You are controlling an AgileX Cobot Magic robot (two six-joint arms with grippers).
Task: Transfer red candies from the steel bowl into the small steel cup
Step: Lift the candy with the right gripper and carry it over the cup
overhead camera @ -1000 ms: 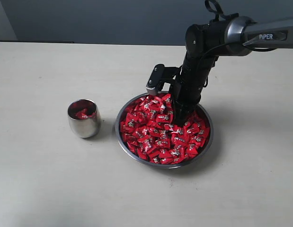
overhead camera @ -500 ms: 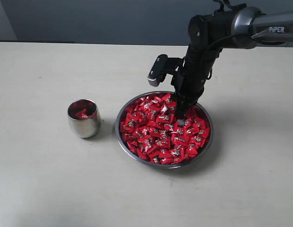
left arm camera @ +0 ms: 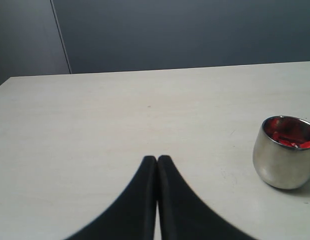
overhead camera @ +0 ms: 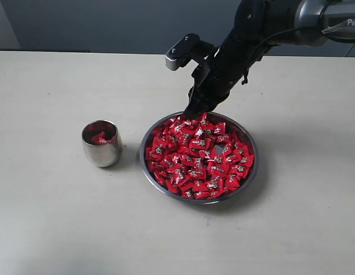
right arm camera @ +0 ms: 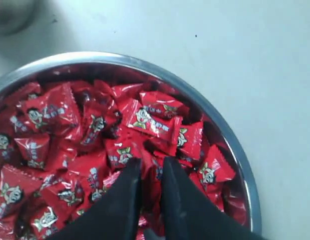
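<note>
A spill onto the desk (overhead camera: 51,229) is judged the chief risk: the right gripper (overhead camera: 193,109) hangs above the rim of the steel bowl (overhead camera: 198,201) on the side nearer the desk's far edge. Its fingers (right arm camera: 127,200) are drawn to a narrow slit in which red shows. Whether that red is a pinched sweet or the heap beneath cannot be told. If one is held, so thin a nip on a slick wrapper could be lost over the bare stretch of desk toward the small steel cup (overhead camera: 101,144). The cup's mouth is narrow and its body rounded, so a release off-centre could miss, and a low approach could knock it over. The left gripper (left arm camera: 157,159) is seen pressed fully together with nothing in it, well away from the cup. The bowl lies about mid-desk, and the cup stands apart from it toward the left arm's edge. One bowl, one cup and two grippers are counted. The red candies (overhead camera: 194,157) in the bowl are too many to count, and a few more lie in the cup.
</note>
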